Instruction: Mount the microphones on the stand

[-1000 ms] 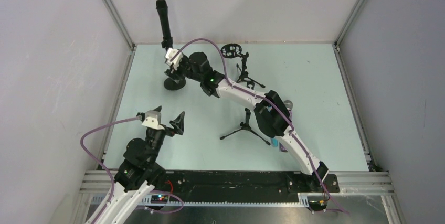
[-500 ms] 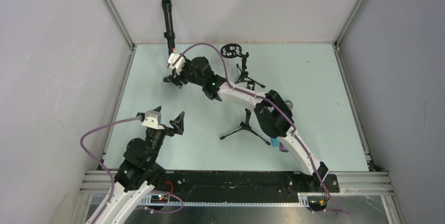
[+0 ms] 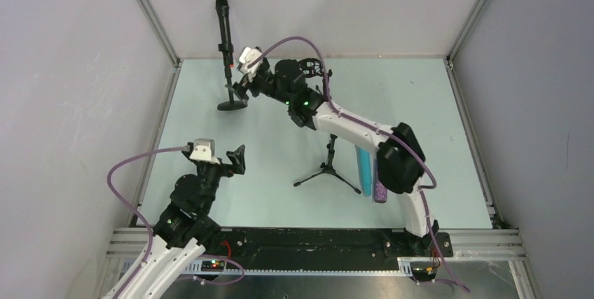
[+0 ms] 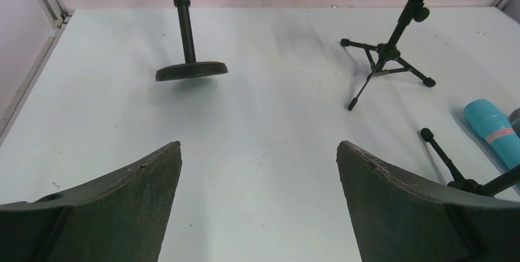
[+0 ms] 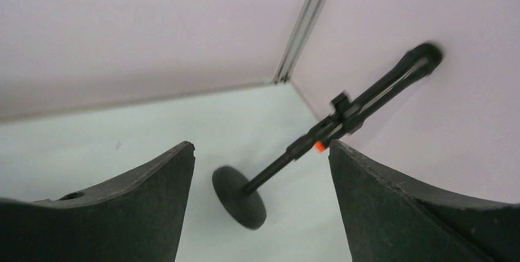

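Note:
The black microphone with an orange-red end leans toward the back wall in a round-base stand at the far left corner. My right gripper is open and empty just right of the stand's pole; the stand shows between its fingers. The cyan-blue microphone and the glittery purple microphone lie side by side on the table at the right. My left gripper is open and empty at the near left, facing the stand.
A small black tripod stand stands mid-table left of the cyan microphone. A tripod with a ring shock mount stands at the back, partly behind my right arm. Walls and frame posts close the back and both sides.
My right gripper has let go of the round-base stand and drawn back to the right. The stand now leans toward the back wall. The right arm's shift uncovered the cyan and purple microphones.

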`<state>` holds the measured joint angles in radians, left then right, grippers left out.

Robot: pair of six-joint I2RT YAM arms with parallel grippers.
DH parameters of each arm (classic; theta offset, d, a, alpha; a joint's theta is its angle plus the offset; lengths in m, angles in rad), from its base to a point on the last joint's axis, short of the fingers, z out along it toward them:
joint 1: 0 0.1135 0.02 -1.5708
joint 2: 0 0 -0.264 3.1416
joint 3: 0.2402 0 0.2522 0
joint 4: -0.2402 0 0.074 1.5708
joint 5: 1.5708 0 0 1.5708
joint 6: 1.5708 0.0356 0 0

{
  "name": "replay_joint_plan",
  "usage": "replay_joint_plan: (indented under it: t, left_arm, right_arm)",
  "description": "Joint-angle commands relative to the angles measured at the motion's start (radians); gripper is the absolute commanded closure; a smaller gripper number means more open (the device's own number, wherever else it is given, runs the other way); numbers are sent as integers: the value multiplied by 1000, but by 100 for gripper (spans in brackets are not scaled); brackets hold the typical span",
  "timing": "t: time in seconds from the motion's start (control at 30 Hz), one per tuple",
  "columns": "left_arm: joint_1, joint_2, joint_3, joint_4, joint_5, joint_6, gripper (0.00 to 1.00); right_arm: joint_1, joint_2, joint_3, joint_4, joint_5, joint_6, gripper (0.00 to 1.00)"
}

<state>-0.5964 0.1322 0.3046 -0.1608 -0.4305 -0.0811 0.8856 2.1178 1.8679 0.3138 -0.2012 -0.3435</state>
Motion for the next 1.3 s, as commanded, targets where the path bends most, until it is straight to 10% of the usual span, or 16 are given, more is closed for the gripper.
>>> replay_joint_plan:
  t: [0.0, 0.43, 0.73, 1.27]
  left_arm:
    - [-1, 82, 60, 13, -29, -64, 0]
    - [20, 509, 240, 133, 31, 12, 0]
    - [214, 901, 545, 155, 332, -27, 0]
    - [458, 1334, 935, 108, 300, -32, 3]
  right_arm:
    - [-16, -178, -56, 109, -14, 75, 15]
    - [-110, -643, -393, 56, -80, 182, 7]
    - [-191, -900, -609, -149, 26, 233, 3]
    - [-211, -1158, -948, -378, 75, 353, 1]
